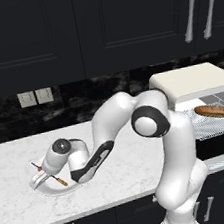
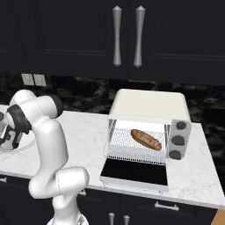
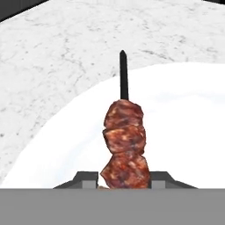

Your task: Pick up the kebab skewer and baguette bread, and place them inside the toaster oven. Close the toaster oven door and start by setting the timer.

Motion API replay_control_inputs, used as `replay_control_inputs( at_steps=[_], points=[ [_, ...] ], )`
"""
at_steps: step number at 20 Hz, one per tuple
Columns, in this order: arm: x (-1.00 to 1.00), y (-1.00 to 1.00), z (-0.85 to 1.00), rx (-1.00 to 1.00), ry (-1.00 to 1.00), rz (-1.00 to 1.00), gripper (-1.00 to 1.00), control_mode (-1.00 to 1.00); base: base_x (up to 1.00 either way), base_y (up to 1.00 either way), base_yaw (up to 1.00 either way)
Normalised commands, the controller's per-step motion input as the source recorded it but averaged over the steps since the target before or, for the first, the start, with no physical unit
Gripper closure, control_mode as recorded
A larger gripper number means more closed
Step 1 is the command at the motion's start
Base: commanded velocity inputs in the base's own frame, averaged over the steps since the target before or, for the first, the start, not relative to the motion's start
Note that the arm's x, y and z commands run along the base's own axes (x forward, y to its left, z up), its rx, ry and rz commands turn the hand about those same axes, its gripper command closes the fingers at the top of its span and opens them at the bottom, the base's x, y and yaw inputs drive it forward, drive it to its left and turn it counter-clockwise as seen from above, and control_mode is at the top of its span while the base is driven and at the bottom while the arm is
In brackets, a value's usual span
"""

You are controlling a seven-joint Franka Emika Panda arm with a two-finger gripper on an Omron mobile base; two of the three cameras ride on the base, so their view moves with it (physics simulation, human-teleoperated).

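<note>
Tool (image 3: 124, 178) clamped on the kebab skewer (image 3: 124, 140) over a white plate (image 3: 184, 132), at 9 o'clock on the marble surface (image 1: 128, 175). Baguette bread (image 2: 146, 139) lies on the rack inside the toaster oven (image 2: 149, 105); toaster oven door (image 2: 134, 173) hangs open.

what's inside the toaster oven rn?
The baguette bread lies on the wire rack inside the toaster oven, door dropped open. Back corners look empty.
</note>
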Motion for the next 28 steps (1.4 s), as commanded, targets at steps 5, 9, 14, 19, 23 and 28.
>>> replay_control_inputs(
  at_steps=[5, 9, 14, 19, 23, 28],
  points=[
    [-0.71, -0.33, 0.64, 0.0, 0.02, -0.12, 1.0, -1.0, 0.0, 0.0, 0.0],
    [-0.3, -0.56, 0.88, 0.0, 0.09, -0.08, 1.0, -1.0, 0.0, 0.0, 0.0],
    [-0.1, -0.58, 0.93, 0.0, 0.17, -0.1, 1.0, -1.0, 0.0, 0.0, 0.0],
    [0.0, -0.53, 1.0, 0.0, 0.25, -0.13, 1.0, -1.0, 0.0, 0.0, 0.0],
    [0.0, -0.45, 1.0, 0.0, 0.28, -0.13, 1.0, -1.0, 0.0, 0.0, 0.0],
    [0.0, -0.41, 1.0, 0.0, 0.27, -0.12, 1.0, -1.0, 0.0, 0.0, 0.0]
  ],
)
